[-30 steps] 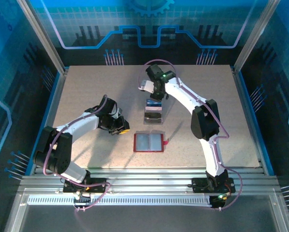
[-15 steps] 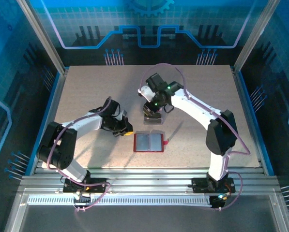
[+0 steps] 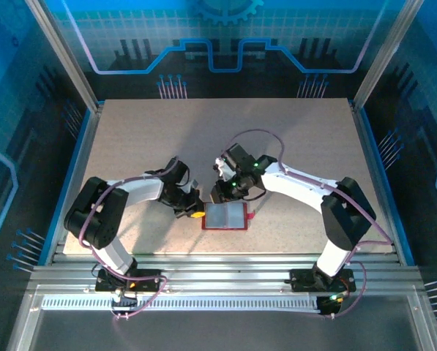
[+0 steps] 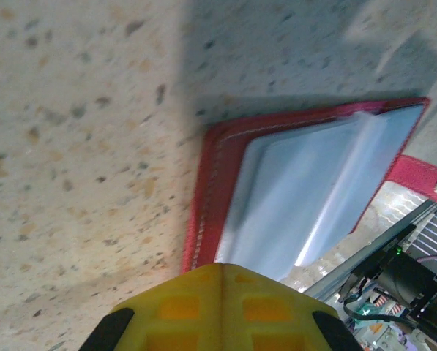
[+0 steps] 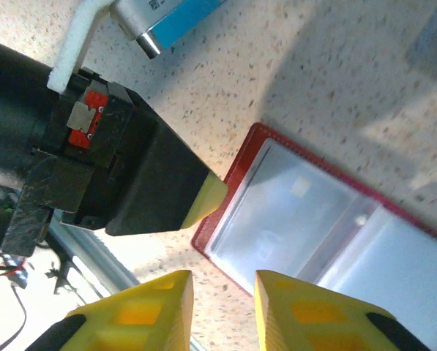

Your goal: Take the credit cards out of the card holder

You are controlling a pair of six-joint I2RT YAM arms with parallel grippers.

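Note:
The card holder [image 3: 229,217] lies open and flat on the speckled table, red outside with grey-silver sleeves [image 4: 313,190] and a small red tab [image 4: 423,179] on its right edge. My left gripper [image 3: 196,214] is shut, its yellow tips [image 4: 222,267] together at the holder's left edge with nothing between them. My right gripper [image 3: 219,196] hovers over the holder's left corner [image 5: 225,219], open by a narrow gap [image 5: 222,281] that shows only bare table. The left gripper's yellow tip [image 5: 207,201] almost touches the red rim. The credit cards are hidden behind my right arm.
Aluminium rails [image 3: 218,267] run along the table's near edge, just in front of the holder, and show past it in the left wrist view [image 4: 379,256]. Blue panels wall in the other sides. Open table [image 3: 145,131] stretches at the far left.
My right arm has swung from the far middle of the table down to the holder's left corner, its jaws narrowing. My left gripper slid right to the holder's edge and shut.

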